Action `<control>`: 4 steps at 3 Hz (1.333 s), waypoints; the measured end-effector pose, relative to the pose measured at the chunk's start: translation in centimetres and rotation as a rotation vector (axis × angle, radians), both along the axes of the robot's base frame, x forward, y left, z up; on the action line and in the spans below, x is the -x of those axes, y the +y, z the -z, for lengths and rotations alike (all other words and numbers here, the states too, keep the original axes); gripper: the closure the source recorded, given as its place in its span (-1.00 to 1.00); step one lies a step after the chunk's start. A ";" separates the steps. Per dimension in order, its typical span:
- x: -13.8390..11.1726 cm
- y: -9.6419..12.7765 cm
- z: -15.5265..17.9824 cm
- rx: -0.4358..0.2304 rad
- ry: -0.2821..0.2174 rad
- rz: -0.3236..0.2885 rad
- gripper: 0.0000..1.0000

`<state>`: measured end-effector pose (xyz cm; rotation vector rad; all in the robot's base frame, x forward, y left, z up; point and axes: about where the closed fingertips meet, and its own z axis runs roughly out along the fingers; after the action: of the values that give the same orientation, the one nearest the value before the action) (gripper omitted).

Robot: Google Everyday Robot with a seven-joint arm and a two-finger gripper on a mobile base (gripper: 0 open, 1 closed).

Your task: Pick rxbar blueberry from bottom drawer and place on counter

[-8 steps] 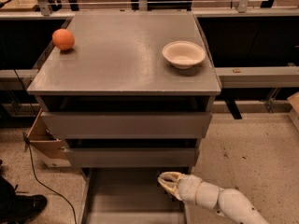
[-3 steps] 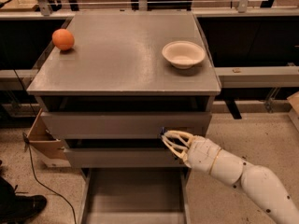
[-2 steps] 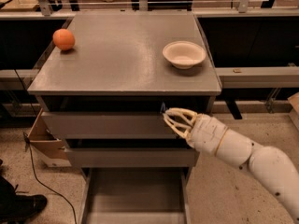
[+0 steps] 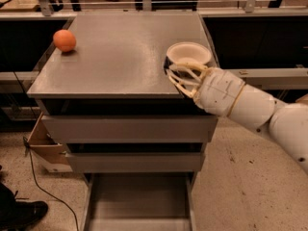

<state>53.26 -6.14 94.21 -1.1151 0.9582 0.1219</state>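
I have the end effector up at table height, over the right front corner of the grey top. Its tip sits just at the near-left side of the white bowl, and the arm trails off to the lower right.

I cannot tell whether it is clenched on anything. A dark patch sits right at its tip against the bowl, but it could be the wrapper or just the bowl's shadow.

The bottom drawer stands pulled out far below. The part of its grey floor that shows is bare, with no rxbar blueberry on it. My judgement is that the bar is more likely up in the end effector than down there, but I do not count on it.

The relation that matters now is the tip against the tabletop. The open stretch of table lies to the left of the tip and further back. The bowl crowds it on the right, and the front edge is directly beneath it.

If I am carrying the bar, I would shift left and inward, away from the bowl and the edge, so it lands flat on open surface. The orange is well apart at the far left and is no obstacle.
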 end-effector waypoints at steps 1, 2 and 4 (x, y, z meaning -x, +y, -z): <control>-1.2 1.7 -2.6 0.042 -0.035 -0.006 1.00; -3.2 4.3 -2.8 0.096 -0.047 -0.006 1.00; -8.4 10.7 0.9 0.226 -0.037 0.014 1.00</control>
<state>61.67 4.57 93.27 -1.3135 0.9635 -0.0189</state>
